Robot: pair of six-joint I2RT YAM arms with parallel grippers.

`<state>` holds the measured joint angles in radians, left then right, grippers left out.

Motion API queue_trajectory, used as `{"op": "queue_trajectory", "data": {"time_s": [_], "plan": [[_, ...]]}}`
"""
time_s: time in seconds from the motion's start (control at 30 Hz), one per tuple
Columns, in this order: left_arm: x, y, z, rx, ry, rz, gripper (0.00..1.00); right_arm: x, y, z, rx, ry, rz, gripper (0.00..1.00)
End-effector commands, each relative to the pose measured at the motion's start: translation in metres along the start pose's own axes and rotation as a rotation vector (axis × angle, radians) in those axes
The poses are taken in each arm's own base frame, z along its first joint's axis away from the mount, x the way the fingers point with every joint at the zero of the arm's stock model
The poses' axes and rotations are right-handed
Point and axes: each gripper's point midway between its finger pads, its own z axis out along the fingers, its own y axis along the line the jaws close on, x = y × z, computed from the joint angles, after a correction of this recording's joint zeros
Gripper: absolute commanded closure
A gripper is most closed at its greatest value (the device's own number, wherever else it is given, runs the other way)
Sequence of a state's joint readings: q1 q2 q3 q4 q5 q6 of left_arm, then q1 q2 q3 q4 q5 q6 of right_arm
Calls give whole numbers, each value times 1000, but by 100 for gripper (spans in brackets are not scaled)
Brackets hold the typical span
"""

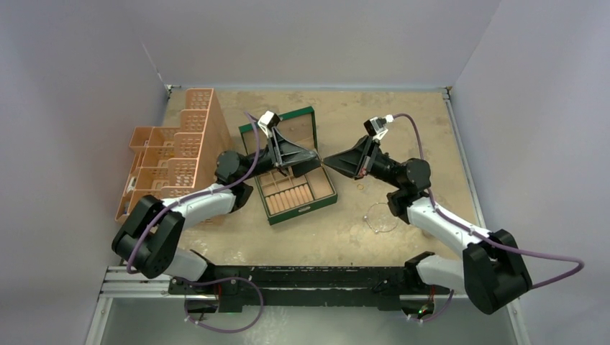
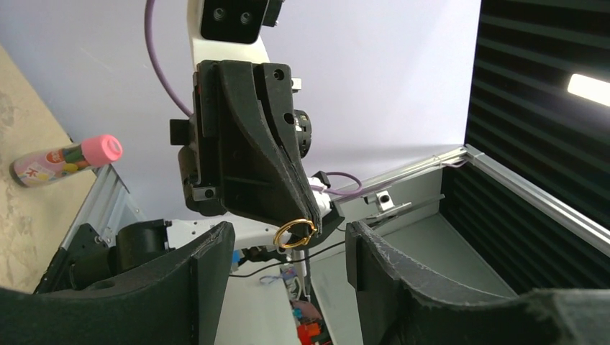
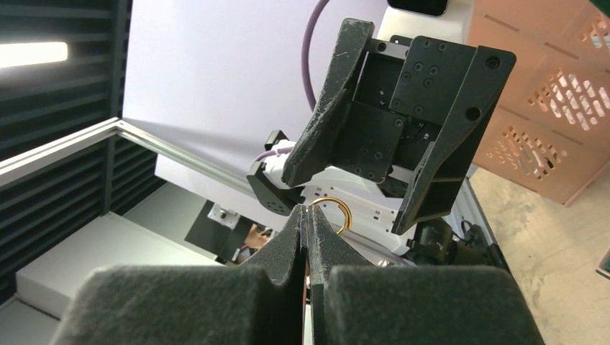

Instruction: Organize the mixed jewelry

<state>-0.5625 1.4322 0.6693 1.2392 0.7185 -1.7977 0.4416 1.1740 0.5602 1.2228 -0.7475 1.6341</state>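
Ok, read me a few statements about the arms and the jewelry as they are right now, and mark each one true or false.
1. The right jaws are shut on a gold ring. True.
2. The left jaws are shut too. False: they stand open, facing the ring.
3. The wire hoop lies inside the green box. False: it lies on the table, to the right of the box.
4. A pink-capped tube stands upright on the table. True.

we see an open green box (image 1: 306,210) on the desk (image 1: 424,129), a peach perforated rack (image 1: 173,154) just left of it, and a pink-capped tube (image 2: 66,159) standing upright.
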Motion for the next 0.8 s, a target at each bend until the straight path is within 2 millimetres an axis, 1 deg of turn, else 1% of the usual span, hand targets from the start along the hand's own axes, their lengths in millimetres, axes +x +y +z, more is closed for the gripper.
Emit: {"op": "queue_trajectory", "data": {"time_s": [0.0,0.17,0.27,0.33,0.5,0.77], "plan": [[4,-21,0,87,21,32,43,1,29,4,-113,1,-23,100],[3,-27,3,134,36,41,46,1,31,7,-138,-4,12,100],[3,-31,3,158,41,48,51,1,30,8,-144,0,27,100],[3,-32,3,158,43,53,56,1,29,8,-141,-1,34,100],[5,-35,2,169,45,61,63,0,23,8,-123,-6,51,100],[10,-40,-1,163,60,21,69,-4,21,10,-106,-31,39,100]]}}
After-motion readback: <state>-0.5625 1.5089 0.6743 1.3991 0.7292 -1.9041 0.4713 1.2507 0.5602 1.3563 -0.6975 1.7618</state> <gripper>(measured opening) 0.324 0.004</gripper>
